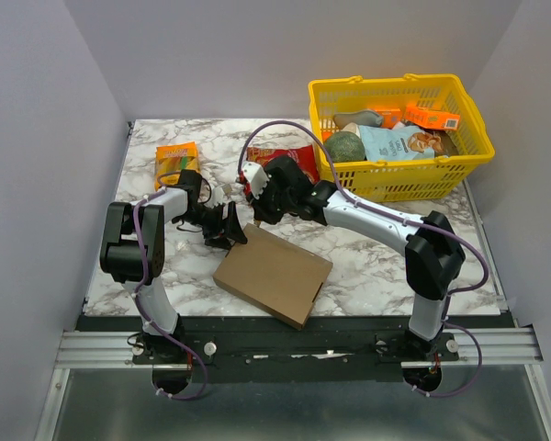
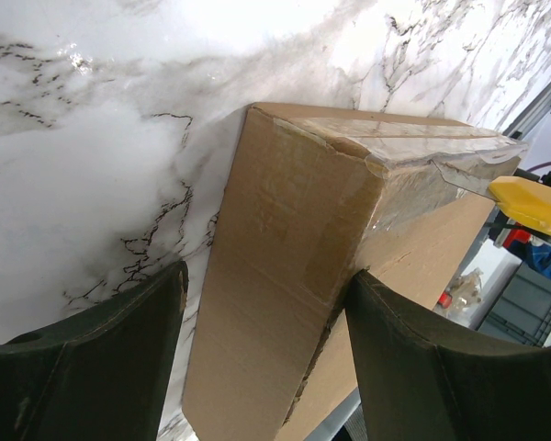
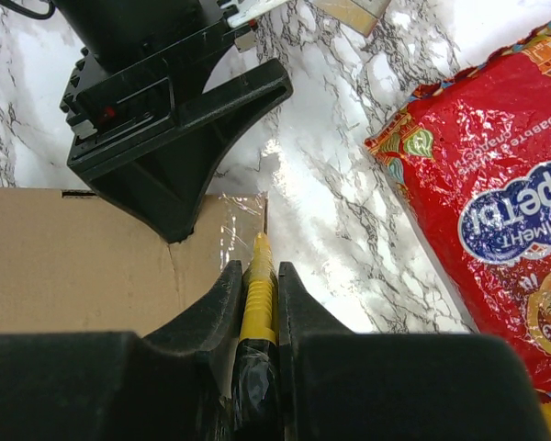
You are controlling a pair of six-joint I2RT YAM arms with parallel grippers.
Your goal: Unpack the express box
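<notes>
The express box (image 1: 273,274) is a flat plain brown cardboard box, closed, lying at the table's front middle. Clear tape covers its far corner (image 3: 237,216). My left gripper (image 1: 230,230) is open, its jaws astride the box's far-left end (image 2: 285,276); the right finger (image 2: 432,358) rests against the box top, and the left finger (image 2: 92,358) stands apart over the marble. My right gripper (image 1: 255,213) is shut on a yellow cutter tool (image 3: 258,280) whose tip sits at the taped corner, right next to the left gripper (image 3: 165,119). The tool's tip also shows in the left wrist view (image 2: 533,204).
A red snack bag (image 1: 285,158) lies just behind the grippers, close on the right in the right wrist view (image 3: 496,202). An orange packet (image 1: 176,161) lies at the back left. A yellow basket (image 1: 477,147) full of goods stands at the back right. Walls enclose the table.
</notes>
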